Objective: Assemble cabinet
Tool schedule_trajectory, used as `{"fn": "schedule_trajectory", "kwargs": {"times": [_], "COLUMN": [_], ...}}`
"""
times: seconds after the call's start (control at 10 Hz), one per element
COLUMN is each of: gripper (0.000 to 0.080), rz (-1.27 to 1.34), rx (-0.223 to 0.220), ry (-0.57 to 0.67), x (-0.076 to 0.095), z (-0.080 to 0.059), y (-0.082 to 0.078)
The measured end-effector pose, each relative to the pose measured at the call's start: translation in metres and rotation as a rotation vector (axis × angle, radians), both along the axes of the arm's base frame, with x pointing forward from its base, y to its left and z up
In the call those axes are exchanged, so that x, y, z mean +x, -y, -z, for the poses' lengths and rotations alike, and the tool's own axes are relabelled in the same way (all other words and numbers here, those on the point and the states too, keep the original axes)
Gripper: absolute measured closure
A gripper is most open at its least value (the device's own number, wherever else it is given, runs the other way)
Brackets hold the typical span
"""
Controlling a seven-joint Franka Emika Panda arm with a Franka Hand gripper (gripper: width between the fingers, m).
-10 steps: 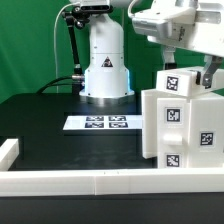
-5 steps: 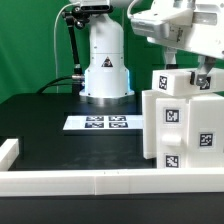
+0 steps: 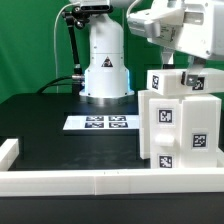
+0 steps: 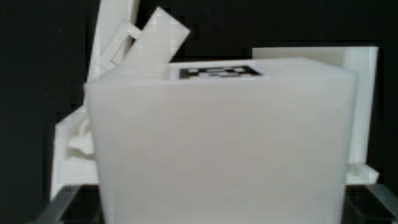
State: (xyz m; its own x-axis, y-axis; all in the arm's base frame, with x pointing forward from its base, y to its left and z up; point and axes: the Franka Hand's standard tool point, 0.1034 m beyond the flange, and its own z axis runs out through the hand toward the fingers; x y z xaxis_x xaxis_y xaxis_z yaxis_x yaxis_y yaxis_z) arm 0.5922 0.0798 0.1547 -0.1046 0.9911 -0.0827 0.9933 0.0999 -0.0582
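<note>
The white cabinet (image 3: pixel 178 130) stands at the exterior view's right, with square tags on its faces. Its narrower upper block (image 3: pixel 165 82) carries two tags. My gripper (image 3: pixel 176 72) comes down from above and is shut on that upper block, one dark finger (image 3: pixel 197 75) showing on the block's right side. In the wrist view the same white block (image 4: pixel 222 140) fills the space between the jaws, which press on both its sides, and a tag (image 4: pixel 214 71) shows on its far face. Slanted white parts (image 4: pixel 151 40) stick out behind it.
The marker board (image 3: pixel 100 123) lies flat in front of the arm's white base (image 3: pixel 105 65). A long low white frame rail (image 3: pixel 70 181) runs along the front edge and turns up at the exterior view's left (image 3: pixel 8 152). A green wall backs the black table.
The jaws have closed onto the cabinet's upper block. Gripper, block and cabinet body have all shifted a little toward the exterior view's left.
</note>
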Motion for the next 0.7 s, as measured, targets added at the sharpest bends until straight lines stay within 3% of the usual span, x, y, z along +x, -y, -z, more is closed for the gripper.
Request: {"fn": "schedule_trajectory", "kwargs": {"times": [0.2, 0.7], "gripper": [0.0236, 0.0236], "rz": [0.316, 0.661], "rx": [-0.020, -0.044], "ry": [0.013, 0.012], "x": [-0.0036, -0.0098], "z": [-0.0010, -0.0009], "y": [-0.0001, -0.0002]}}
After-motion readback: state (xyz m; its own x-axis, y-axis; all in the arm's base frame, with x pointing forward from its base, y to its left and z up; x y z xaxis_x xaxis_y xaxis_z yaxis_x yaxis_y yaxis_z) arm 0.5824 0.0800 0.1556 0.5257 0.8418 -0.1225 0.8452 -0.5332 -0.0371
